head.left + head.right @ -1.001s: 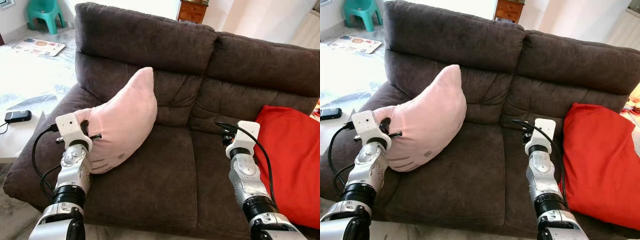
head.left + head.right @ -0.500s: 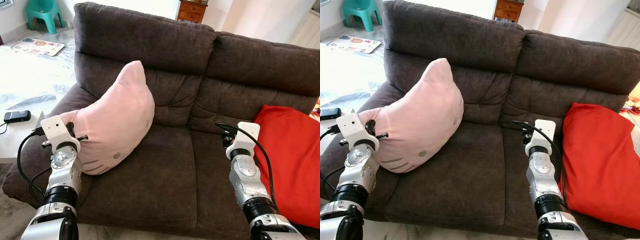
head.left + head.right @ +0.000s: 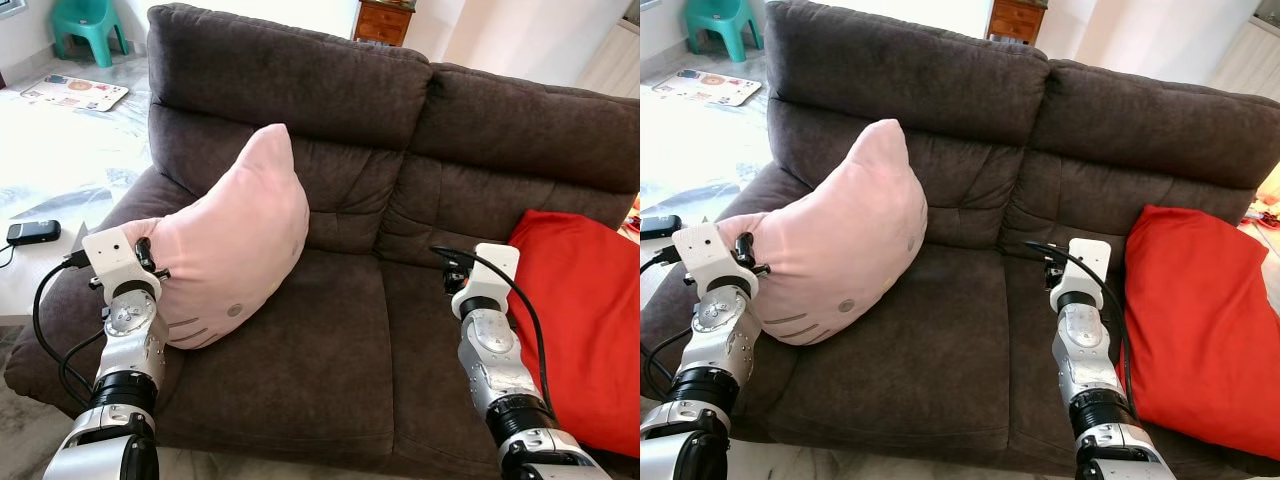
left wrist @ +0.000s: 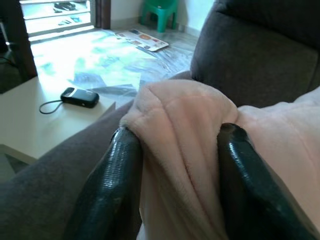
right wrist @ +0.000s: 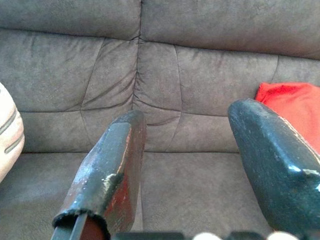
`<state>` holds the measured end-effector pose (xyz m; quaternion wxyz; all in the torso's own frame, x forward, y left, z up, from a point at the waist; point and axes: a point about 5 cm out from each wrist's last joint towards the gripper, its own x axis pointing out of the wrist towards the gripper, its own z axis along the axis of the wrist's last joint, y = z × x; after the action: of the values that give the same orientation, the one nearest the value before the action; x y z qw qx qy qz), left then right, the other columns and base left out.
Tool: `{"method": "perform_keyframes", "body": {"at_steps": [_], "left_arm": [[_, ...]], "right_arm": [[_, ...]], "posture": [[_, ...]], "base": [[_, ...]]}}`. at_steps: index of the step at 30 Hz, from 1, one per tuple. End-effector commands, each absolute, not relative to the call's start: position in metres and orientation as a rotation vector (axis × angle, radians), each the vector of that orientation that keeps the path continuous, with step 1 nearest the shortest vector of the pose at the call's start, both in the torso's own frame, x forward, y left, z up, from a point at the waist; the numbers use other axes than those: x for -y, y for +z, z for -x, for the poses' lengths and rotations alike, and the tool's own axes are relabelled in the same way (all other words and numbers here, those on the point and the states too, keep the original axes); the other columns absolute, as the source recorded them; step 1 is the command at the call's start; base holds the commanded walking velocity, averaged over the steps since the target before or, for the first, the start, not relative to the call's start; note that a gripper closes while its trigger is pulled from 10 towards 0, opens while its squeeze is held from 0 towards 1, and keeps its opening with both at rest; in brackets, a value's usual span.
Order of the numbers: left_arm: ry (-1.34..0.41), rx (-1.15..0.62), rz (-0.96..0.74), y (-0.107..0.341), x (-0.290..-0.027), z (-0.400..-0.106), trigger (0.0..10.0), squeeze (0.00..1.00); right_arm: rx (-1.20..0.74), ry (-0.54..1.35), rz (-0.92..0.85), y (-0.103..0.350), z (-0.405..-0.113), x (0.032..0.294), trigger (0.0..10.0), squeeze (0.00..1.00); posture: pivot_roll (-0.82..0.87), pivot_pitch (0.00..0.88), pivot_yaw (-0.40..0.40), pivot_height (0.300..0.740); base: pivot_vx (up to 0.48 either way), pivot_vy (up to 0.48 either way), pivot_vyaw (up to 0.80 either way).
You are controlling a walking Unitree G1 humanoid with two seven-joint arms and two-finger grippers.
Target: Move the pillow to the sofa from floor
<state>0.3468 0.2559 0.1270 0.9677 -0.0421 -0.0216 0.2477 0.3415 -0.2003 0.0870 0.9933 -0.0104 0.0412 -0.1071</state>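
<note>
While the pink pillow stands tilted on the left seat of the brown sofa, the left hand is closed on a bunched corner of its fabric. In the left wrist view the two black fingers press into the plush from either side, with a fold of pink material squeezed between them. From this hand the pillow extends forward and toward the sofa's middle, its pointed upper corner leaning against the backrest and its lower edge resting on the seat cushion. Grey stitched stripes and a small round button mark the pillow's lower face, just beside the left wrist. The sofa armrest lies directly under and outboard of the left hand.

The right hand hangs above the right seat cushion with its fingers spread wide apart and nothing between them. Ahead of it is the seam between the two backrest sections. A red cushion lies on the seat just outboard of the right arm, leaning on the backrest. The pink pillow is well apart from this hand, on its inboard side.

Beyond the left hand, past the armrest, a low white bench carries a small dark device with a cord. Farther off, a green plastic stool stands on the floor near a flat printed mat. A wooden cabinet shows behind the sofa back
</note>
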Motion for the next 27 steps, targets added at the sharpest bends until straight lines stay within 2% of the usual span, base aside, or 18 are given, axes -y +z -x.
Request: {"method": "perform_keyframes", "body": {"at_steps": [1, 10, 12, 22, 24, 27], "left_arm": [[0.538, 0.129, 0.059, 0.147, -0.262, -0.351, 10.0, 1.0], [0.595, 0.196, -0.03, 0.161, -0.268, -0.348, 10.0, 1.0], [0.572, 0.206, -0.054, 0.163, -0.264, -0.349, 10.0, 0.0], [0.466, 0.225, -0.119, 0.159, -0.243, -0.349, 10.0, 0.0], [0.398, 0.22, -0.202, 0.153, -0.233, -0.347, 10.0, 0.0], [0.331, 0.212, -0.224, 0.143, -0.224, -0.341, 10.0, 0.0]], "right_arm": [[-0.084, -0.233, 0.033, 0.088, -0.34, 0.207, 10.0, 0.0], [-0.084, -0.239, 0.03, 0.087, -0.339, 0.207, 10.0, 0.0], [-0.085, -0.24, 0.03, 0.086, -0.339, 0.207, 10.0, 0.0], [-0.086, -0.243, 0.029, 0.086, -0.338, 0.207, 10.0, 0.0], [-0.058, -0.235, 0.012, 0.088, -0.337, 0.206, 10.0, 0.0], [-0.019, -0.211, -0.006, 0.089, -0.335, 0.205, 10.0, 0.0]], "posture": [[0.18, 0.0, -0.192, 0.74], [0.18, 0.0, -0.191, 0.74], [0.18, 0.0, -0.188, 0.74], [0.18, 0.0, -0.187, 0.74], [0.18, 0.0, -0.184, 0.74], [0.17, 0.0, -0.177, 0.74]], "base": [[0.0, 0.0, 0.0], [0.0, 0.0, 0.0], [0.0, 0.0, 0.0], [0.0, 0.0, 0.0], [0.0, 0.0, 0.0], [0.0, 0.0, 0.0]]}}
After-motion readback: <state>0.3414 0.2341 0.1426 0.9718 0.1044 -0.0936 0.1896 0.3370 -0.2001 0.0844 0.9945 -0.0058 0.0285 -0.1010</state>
